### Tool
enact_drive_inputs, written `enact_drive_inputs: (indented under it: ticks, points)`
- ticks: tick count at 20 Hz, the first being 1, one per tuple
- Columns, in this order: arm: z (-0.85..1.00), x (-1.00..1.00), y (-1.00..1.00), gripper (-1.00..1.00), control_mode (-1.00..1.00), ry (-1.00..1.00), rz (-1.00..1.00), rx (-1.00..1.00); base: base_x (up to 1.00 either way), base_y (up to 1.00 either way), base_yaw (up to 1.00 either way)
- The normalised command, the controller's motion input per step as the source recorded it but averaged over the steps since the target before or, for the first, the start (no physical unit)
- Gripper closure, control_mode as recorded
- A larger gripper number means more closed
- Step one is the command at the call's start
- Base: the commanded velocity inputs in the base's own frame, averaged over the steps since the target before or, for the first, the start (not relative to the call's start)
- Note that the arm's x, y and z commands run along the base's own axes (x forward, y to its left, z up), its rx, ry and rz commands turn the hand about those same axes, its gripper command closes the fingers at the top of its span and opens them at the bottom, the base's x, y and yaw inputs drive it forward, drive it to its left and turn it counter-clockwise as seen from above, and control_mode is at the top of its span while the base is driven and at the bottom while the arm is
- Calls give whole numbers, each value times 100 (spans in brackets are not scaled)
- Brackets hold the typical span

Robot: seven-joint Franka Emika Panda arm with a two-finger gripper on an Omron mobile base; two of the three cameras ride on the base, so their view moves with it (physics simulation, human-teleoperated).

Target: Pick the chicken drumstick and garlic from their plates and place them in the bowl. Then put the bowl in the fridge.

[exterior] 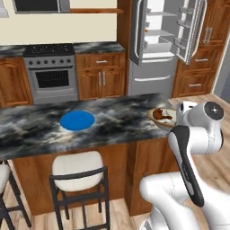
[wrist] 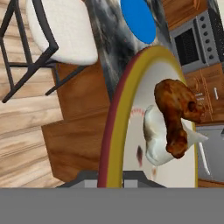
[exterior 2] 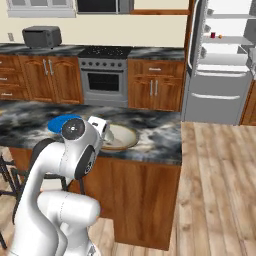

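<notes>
Jaws closed on bowl [wrist: 114, 131] rim; drumstick [wrist: 177, 114], garlic [wrist: 158, 138] inside.

The fridge [exterior: 168, 40] stands open far beyond the pincer, the island counter between; the counter [exterior: 112, 119] and stool [exterior: 78, 173] block beside it.

White arm [exterior: 197, 148] rising at lower right of left base view, elbow bent, dark-jointed wrist [exterior 2: 75, 131] upper left of centre in right base view, gripper closed tight
</notes>
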Motion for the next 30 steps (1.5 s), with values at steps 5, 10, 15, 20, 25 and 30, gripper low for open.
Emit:
enact_drive_inputs:
  ticks: [5, 10, 15, 20, 25, 30]
  points:
    - [0, 0, 0, 100, 100, 0, 0, 0, 32, -68, 0]
    - [0, 0, 0, 100, 100, 0, 0, 0, 35, -69, 0]
    - [0, 0, 0, 100, 100, 0, 0, 0, 40, -68, 0]
    - [0, 0, 0, 100, 100, 0, 0, 0, 44, -63, 2]
    - [0, 0, 0, 100, 100, 0, 0, 0, 48, -56, 11]
    - [0, 0, 0, 100, 100, 0, 0, 0, 49, -54, 14]
